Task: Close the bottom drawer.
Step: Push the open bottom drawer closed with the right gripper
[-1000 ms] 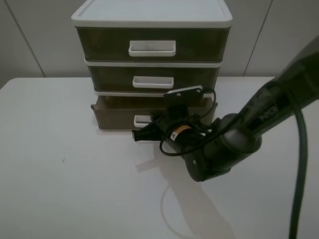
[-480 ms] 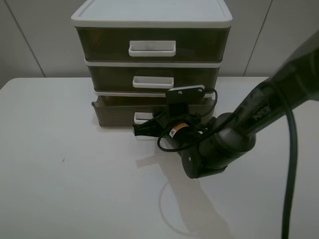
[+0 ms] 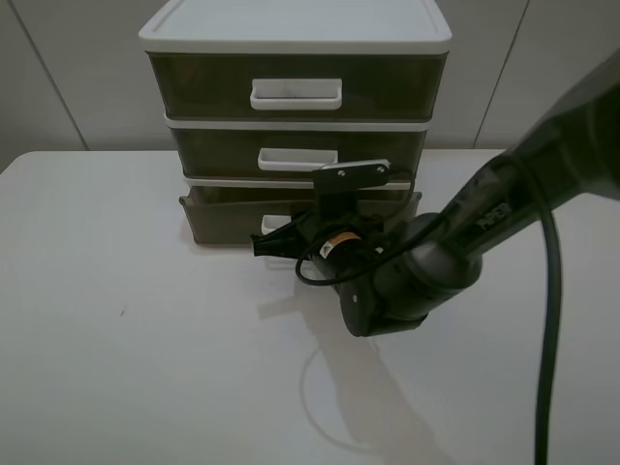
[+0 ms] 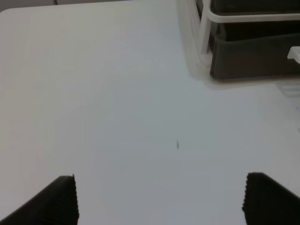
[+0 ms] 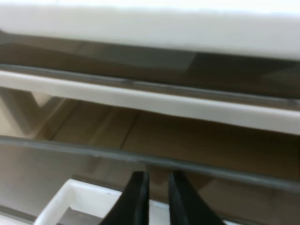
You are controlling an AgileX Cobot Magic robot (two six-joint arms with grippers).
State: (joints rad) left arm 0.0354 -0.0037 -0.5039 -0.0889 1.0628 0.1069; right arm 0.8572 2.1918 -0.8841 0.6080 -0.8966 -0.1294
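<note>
Right gripper, fingers nearly pressed together, sits at the handle of the slightly open bottom drawer; left gripper spread.

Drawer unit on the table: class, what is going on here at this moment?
The right gripper, its fingers nearly together, is at the white handle of the bottom drawer, apparently pushing it in. That drawer sticks out a little from the three-drawer unit, so it is not yet closed. The left gripper is open over bare table, off to the side, holding nothing.
</note>
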